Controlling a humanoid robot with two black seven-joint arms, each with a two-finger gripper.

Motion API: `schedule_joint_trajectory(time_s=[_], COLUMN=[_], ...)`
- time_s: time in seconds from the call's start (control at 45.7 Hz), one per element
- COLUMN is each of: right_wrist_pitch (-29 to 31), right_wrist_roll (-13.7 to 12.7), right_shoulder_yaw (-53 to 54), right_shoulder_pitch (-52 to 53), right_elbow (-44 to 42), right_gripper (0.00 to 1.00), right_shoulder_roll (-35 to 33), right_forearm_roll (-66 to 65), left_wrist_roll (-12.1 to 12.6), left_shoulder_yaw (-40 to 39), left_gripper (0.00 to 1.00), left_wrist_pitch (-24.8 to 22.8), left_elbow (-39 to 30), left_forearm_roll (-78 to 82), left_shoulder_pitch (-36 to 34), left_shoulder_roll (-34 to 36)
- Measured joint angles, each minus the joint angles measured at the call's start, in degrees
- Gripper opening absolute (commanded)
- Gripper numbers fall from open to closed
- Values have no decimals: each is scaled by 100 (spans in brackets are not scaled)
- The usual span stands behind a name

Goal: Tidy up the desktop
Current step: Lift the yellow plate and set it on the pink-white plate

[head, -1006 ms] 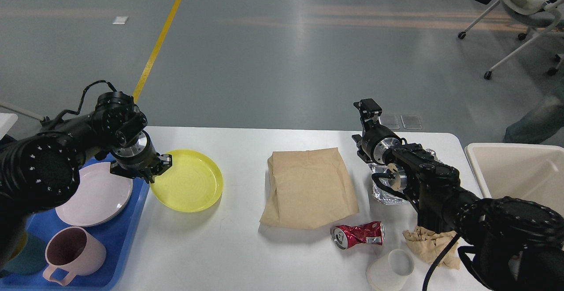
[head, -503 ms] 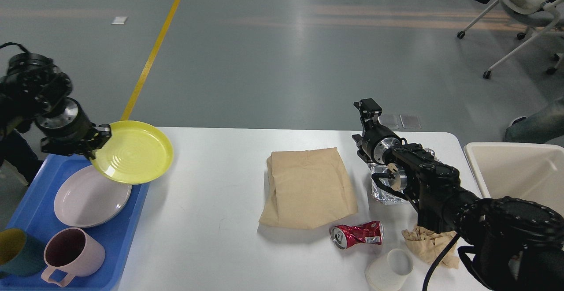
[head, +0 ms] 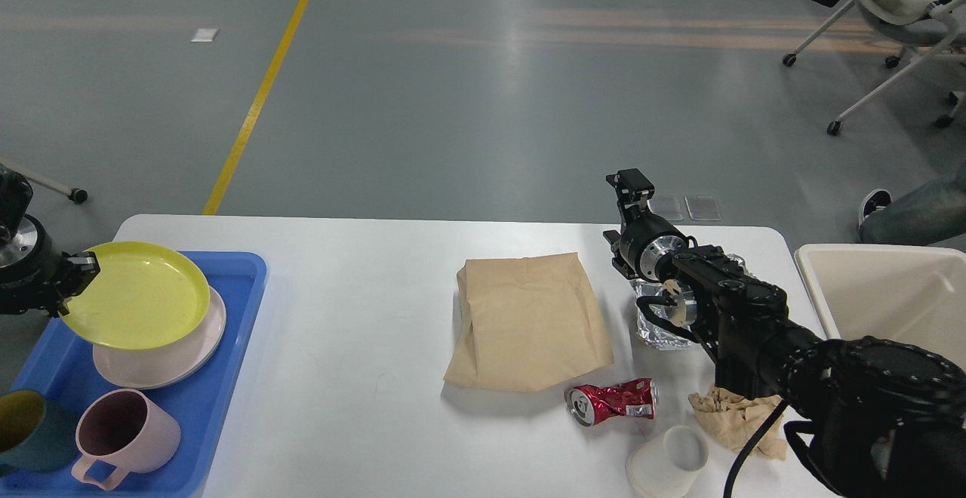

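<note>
Desktop (head: 362,422), white matte slab w/ rounded corners, fills lower view; blue tray (head: 234,309) on its left end. Left gripper (head: 72,281) pinches rim of yellow plate (head: 136,294), glossy, round, over pink plate (head: 162,358) in tray; pink mug (head: 124,438) + teal cup (head: 26,430) in tray too. Right gripper (head: 630,189) past tray toward right end; jaws can't tell. Approx half done. Left: tan paper bag (head: 528,321), crushed red can (head: 613,401), foil (head: 664,332), paper cup (head: 668,462), crumpled napkin (head: 736,422); cream bin (head: 890,294) beyond desktop's right edge.
</note>
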Motion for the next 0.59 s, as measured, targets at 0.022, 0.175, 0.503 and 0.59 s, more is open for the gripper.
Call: schedule_joint_trajectory(time_s=[0.022, 0.175, 0.503, 0.59], right_wrist_pitch=[0, -1, 0, -2], right_wrist_roll=[0, 0, 0, 0], right_shoulder_yaw=[0, 0, 0, 0], right_shoulder_pitch=[0, 0, 0, 0], right_elbow=[0, 0, 0, 0], right_gripper=[100, 100, 100, 100], right_shoulder_roll=[0, 0, 0, 0], right_forearm_roll=[0, 0, 0, 0], left_wrist_roll=[2, 13, 16, 15], left_shoulder_yaw=[-32, -183, -271, -291], left_gripper=[0, 0, 1, 6], left_wrist_pitch=[0, 0, 48, 78], left_elbow=[35, 132, 157, 159], left_forearm_roll=[0, 0, 0, 0], left_shoulder_pitch=[49, 182, 204, 205], left_shoulder_roll=[-11, -68, -133, -167])
